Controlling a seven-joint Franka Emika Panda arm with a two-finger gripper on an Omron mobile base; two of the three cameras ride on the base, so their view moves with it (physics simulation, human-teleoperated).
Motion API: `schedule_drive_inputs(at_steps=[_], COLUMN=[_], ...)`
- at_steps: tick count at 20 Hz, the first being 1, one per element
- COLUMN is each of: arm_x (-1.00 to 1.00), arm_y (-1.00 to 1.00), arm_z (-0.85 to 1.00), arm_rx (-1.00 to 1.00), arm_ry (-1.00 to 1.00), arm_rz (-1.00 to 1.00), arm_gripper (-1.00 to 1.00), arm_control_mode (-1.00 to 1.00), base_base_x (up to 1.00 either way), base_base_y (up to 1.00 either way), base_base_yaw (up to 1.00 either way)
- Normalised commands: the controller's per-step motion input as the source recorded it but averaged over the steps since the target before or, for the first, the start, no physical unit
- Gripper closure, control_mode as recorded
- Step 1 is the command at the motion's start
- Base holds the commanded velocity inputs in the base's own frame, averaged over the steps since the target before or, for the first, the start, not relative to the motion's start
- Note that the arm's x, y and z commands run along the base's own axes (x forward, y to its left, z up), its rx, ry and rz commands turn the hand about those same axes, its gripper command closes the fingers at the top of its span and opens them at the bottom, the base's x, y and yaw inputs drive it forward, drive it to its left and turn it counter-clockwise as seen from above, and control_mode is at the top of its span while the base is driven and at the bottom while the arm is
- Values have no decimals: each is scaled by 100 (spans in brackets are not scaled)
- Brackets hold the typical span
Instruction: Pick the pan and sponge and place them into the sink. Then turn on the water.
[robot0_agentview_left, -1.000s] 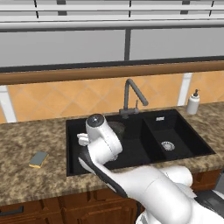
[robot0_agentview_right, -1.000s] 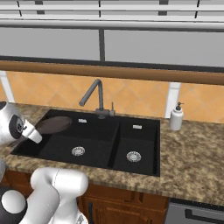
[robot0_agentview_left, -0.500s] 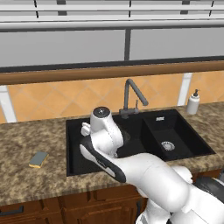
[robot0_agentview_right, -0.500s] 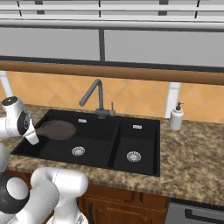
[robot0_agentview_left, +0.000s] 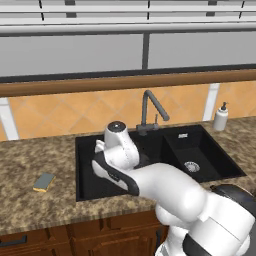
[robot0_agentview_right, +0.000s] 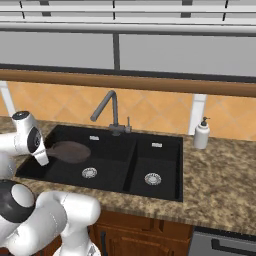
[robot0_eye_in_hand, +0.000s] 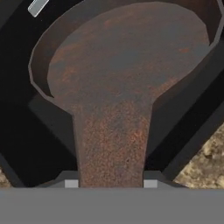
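Pan (robot0_agentview_right: 69, 151) over the sink (robot0_agentview_right: 165, 190), handle clamped in the end effector (robot0_eye_in_hand: 111, 181) (fingertips cut off below).

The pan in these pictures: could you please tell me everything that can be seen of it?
The pan is a small round skillet, dark brown-grey with rusty mottling, like worn metal, with low sloping walls and a flat straight handle. It is empty and upright. In the right base view it sits over the large basin of the black sink, at its left side. The tool is shut on the handle; whether the pan touches the sink floor is unclear.
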Motion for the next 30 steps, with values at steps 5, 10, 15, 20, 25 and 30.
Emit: schedule_drive_inputs(at_steps=[5,10,15,20,25,30], arm_x=[56,48,31,25,23,27], arm_y=[-9,-6,-18,-12,-5,-1], arm_z=[-40,-41,-51,-63,-61,-57], arm_rx=[1,1,3,3,5,7], arm_ry=[18,13,7,0,0,0], arm_rz=[-13,-13,-13,-13,-11,-9], arm_gripper=[100,100,100,100,100,100], arm_control_mode=[-100,-100,-100,-100,-100,-100], base_base_x=[0,0,0,0,0,0], base_base_y=[0,0,0,0,0,0], base_base_yaw=[0,0,0,0,0,0])
